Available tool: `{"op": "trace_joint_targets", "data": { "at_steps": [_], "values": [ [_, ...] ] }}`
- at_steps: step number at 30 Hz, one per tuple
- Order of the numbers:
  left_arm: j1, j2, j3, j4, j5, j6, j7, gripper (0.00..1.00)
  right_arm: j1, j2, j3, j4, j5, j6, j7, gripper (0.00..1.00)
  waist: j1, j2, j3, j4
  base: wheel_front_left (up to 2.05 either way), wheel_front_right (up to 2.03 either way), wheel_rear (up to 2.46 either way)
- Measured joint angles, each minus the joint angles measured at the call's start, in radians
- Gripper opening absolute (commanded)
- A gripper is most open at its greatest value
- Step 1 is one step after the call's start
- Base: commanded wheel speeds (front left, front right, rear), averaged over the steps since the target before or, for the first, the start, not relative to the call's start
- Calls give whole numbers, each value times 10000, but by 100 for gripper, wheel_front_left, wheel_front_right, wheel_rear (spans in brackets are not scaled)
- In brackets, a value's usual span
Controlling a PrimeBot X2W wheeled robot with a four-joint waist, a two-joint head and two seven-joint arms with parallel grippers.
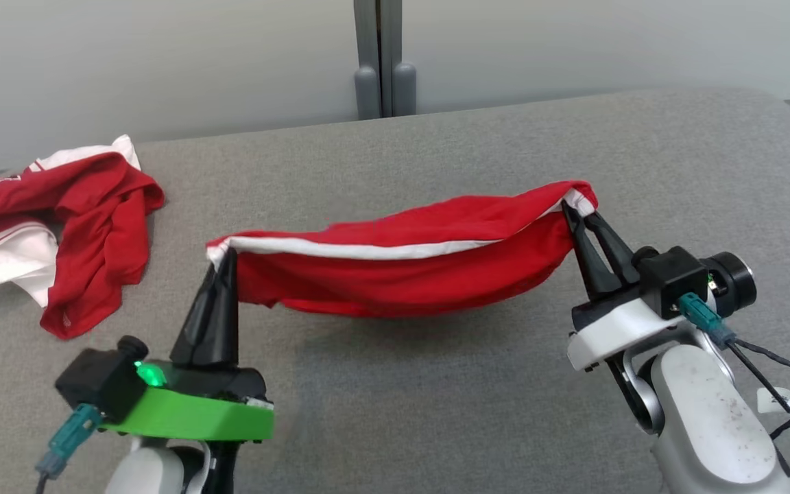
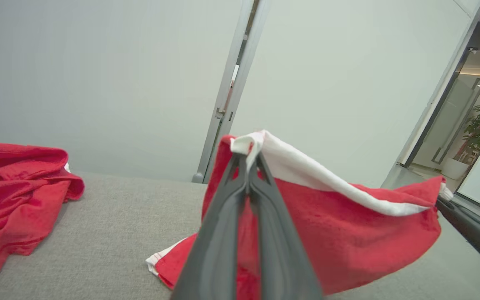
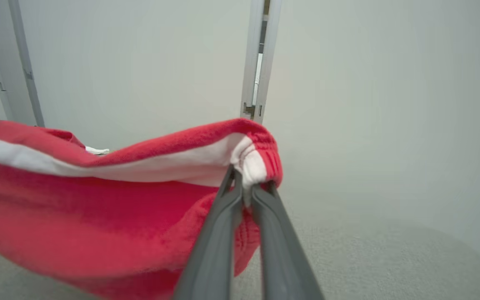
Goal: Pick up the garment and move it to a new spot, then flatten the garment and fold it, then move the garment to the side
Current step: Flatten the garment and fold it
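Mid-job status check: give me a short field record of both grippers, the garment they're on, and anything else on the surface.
left gripper: shut on one white-trimmed end of the red garment
right gripper: shut on the opposite end
red garment: strung between the two grippers, sagging in the middle, not yet flat
second garment: crumpled red and white heap at the far left of the grey surface, apart from both grippers

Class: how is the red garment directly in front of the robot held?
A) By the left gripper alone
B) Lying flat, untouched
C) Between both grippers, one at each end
C: the left gripper and the right gripper each pinch one end of the garment, which sags between them.
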Motion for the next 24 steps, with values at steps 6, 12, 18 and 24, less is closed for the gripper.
{"op": "trace_joint_targets", "data": {
  "at_steps": [6,12,18,24],
  "values": [
    [-80,732,345,-3467,550,543,779,0,492,17,-211,-2694,-334,0,0,0,0,0,-472,-542,0,0,0],
    [-677,1392,650,-5770,807,832,2082,0,894,-165,-407,-5083,-685,0,729,0,0,0,-682,-1124,0,0,0],
    [-1572,1766,819,-5446,566,807,2993,0,1003,-414,-662,-5620,-477,0,1580,0,0,0,-483,-1442,0,0,0],
    [-3755,1833,790,-3532,182,297,3290,0,-1121,-318,-96,-3743,-121,0,1375,0,0,0,300,-1605,0,0,0]
  ]
}}
